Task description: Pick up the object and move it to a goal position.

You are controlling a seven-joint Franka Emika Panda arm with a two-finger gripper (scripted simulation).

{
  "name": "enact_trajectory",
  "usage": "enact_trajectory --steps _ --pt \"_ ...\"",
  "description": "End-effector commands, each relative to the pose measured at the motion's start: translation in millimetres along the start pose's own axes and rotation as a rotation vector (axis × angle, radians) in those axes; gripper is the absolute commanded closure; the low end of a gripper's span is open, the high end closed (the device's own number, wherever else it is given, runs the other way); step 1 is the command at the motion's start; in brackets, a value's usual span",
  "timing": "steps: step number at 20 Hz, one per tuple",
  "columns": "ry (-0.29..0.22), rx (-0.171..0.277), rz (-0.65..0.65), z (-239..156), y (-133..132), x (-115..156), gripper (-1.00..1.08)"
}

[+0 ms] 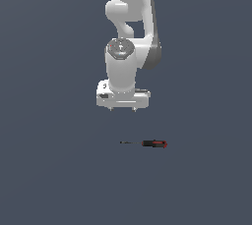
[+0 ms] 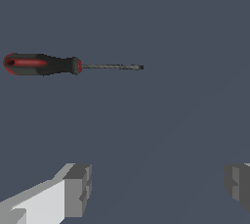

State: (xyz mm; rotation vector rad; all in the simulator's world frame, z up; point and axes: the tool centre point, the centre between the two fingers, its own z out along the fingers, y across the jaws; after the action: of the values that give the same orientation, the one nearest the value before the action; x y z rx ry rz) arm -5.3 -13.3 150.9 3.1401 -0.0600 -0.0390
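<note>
While the gripper (image 1: 122, 108) hangs wide open and empty, the screwdriver (image 1: 154, 144) lies flat at its 5 o'clock in the exterior view. Closing on the thin shaft (image 2: 111, 66) risks a slip; the handle (image 2: 41, 64) seems safer.

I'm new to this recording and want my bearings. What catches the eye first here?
The white robot arm fills the upper middle of the exterior view, its gripper open and pointing down. Below it, slightly toward the exterior view's right, the screwdriver lies flat on the plain dark floor, untouched, its red-and-black handle the only colour.
</note>
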Motion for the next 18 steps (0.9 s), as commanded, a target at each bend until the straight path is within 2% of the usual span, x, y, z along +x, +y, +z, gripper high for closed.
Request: enact_trajectory --steps 1,10,18 --pt "0.000 0.000 0.000 0.0 0.0 0.0 -0.92" --pt "-0.027 -0.015 -0.019 5.1 -7.6 -3.2 -0.92" --pt "-0.027 -0.015 -0.008 5.6 -8.1 -2.4 -0.92"
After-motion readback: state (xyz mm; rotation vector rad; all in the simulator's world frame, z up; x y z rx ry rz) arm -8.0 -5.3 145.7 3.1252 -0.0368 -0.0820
